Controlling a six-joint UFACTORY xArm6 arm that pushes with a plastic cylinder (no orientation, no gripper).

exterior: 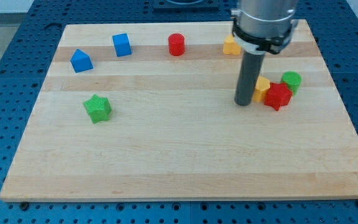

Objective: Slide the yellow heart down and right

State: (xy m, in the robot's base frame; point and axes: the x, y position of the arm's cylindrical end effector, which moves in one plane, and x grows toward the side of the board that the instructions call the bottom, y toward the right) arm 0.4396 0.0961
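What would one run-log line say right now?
my tip: left of, beside yellow block | red block touching its right | not yet slid

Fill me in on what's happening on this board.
My tip is down on the wooden board, right beside a small yellow block on its left side; that block's shape is mostly hidden. A red star-like block and a green cylinder crowd its right. Another yellow block sits by the top edge.
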